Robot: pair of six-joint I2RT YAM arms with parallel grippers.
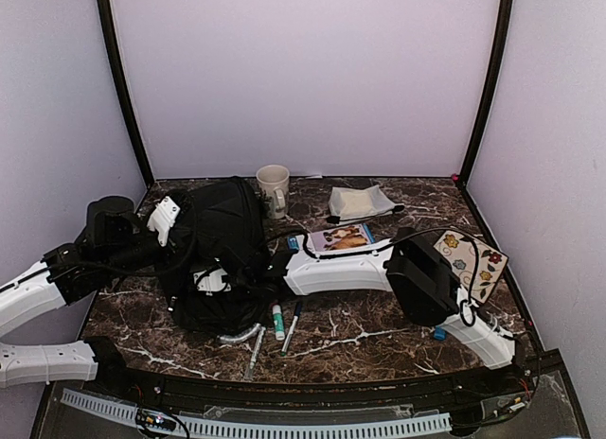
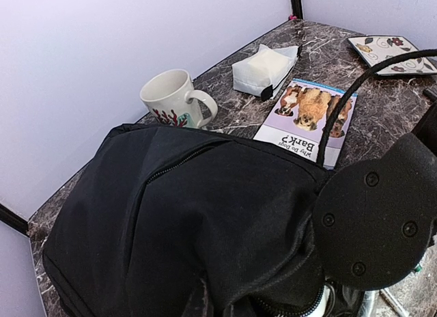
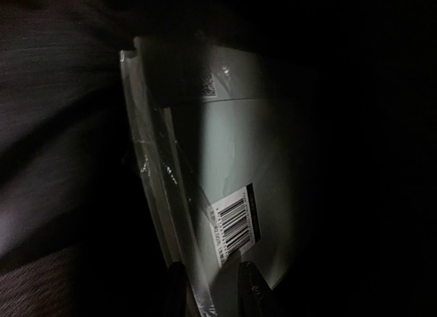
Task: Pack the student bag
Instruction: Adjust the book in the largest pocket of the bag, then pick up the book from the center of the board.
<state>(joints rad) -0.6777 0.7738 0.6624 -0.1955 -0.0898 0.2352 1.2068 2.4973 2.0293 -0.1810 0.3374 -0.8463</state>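
The student bag (image 1: pixel 222 240) (image 2: pixel 191 214), large, black and soft, lies left of the table's middle. My left gripper (image 1: pixel 172 219) (image 2: pixel 212 305) is at its upper left edge, shut on a bunched fold of the bag's fabric, which hides most of the fingers. My right arm reaches across into the bag's opening. In the right wrist view it is dark inside, and my right gripper (image 3: pixel 212 293) is part open at the edge of a plastic-wrapped pack (image 3: pixel 232 167) with a barcode label.
A white mug (image 1: pixel 273 188) (image 2: pixel 174 98) stands behind the bag. A dog book (image 1: pixel 343 237) (image 2: pixel 307 119), a grey-white pouch (image 1: pixel 360 202) (image 2: pixel 263 67) and a flowered tile (image 1: pixel 476 259) lie to the right. Pens (image 1: pixel 284 322) and the bag's grey handle (image 1: pixel 241 335) lie in front.
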